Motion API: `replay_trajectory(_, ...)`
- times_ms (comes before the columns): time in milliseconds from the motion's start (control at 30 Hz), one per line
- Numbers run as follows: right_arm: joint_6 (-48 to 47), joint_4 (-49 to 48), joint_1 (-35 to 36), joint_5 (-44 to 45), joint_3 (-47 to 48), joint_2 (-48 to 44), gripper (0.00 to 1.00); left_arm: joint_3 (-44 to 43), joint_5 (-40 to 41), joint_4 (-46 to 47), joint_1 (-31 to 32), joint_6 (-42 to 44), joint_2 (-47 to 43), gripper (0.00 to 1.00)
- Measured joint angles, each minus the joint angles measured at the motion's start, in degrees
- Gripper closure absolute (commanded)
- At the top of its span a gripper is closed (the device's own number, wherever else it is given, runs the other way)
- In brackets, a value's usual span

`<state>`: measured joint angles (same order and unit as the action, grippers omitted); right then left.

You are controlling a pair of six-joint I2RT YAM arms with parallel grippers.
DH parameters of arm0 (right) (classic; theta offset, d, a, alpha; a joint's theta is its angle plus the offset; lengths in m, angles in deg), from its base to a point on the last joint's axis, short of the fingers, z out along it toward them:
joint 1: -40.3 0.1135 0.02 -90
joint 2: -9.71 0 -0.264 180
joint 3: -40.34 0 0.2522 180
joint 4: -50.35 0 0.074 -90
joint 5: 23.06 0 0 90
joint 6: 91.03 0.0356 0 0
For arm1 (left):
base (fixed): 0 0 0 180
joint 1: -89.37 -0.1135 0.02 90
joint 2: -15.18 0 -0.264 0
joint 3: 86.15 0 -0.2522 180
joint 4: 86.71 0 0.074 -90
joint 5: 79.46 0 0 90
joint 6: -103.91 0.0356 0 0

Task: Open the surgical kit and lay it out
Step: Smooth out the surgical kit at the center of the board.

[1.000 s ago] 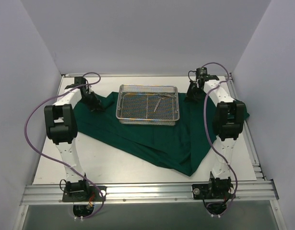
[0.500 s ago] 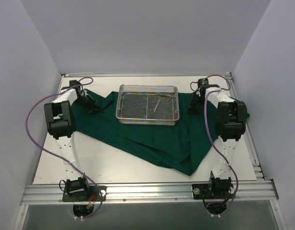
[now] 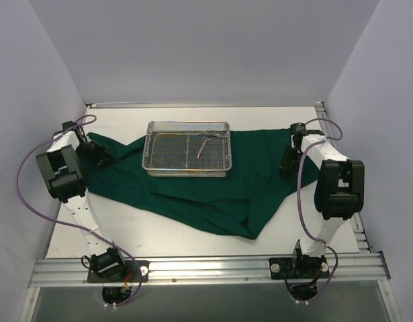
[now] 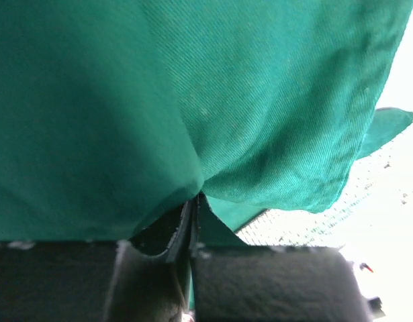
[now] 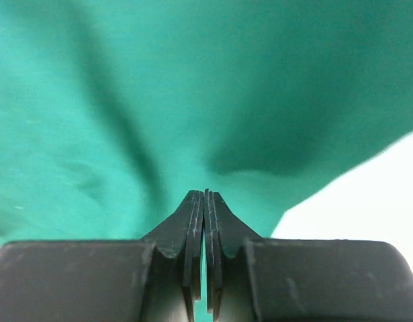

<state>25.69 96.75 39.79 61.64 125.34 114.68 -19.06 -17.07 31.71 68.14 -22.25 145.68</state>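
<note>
The dark green cloth drape point(image 3: 213, 191) lies spread across the table, between both arms. The silver wire-mesh tray point(image 3: 187, 147) sits on it at the back middle, with thin metal instruments point(image 3: 205, 142) inside. My left gripper point(image 3: 104, 156) is shut on the drape's left corner; the cloth point(image 4: 159, 114) fills the left wrist view and the mesh shows at lower right. My right gripper point(image 3: 287, 164) is shut and empty over the drape's right edge; the cloth point(image 5: 159, 100) lies beyond its closed fingertips point(image 5: 194, 208) in the right wrist view.
White walls close in the left, back and right sides. A metal rail point(image 3: 206, 268) runs along the near edge with both arm bases. Bare tabletop point(image 3: 159, 235) shows in front of the drape.
Both arms have moved outward, left arm left and right arm right, and the drape has slid left with the left arm. The tray has slid left and slightly nearer with the cloth.
</note>
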Motion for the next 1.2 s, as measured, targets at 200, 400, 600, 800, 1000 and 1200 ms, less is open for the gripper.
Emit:
replay_trajectory(200,-1.79,4.96,-3.48,2.03,0.35,-7.45,0.97,-1.99,2.99,0.28,3.45,2.54,-1.68,0.67)
replay_trajectory(400,-2.64,3.67,-3.13,-3.28,9.16,-6.78,0.89,-4.94,2.1,2.16,10.99,1.7,-3.85,0.75)
replay_trajectory(600,-2.29,-4.96,-2.78,-7.65,22.62,6.82,1.0,-5.88,2.34,3.1,11.89,0.35,-3.76,0.98)
replay_trajectory(800,-2.19,-11.74,-2.78,-11.85,28.48,20.63,1.0,-6.71,3.63,2.32,11.39,0.31,-2.27,0.98)
replay_trajectory(1000,-2.27,-14.14,-2.91,-11.82,31.17,26.6,1.0,-1.86,5.11,4.39,12.02,-0.63,-3.69,0.64)
replay_trajectory(1200,-1.99,-14.38,-3.8,-7.23,36.2,29.75,1.0,0.57,7.87,5.18,12.52,-0.42,-7.63,0.56)
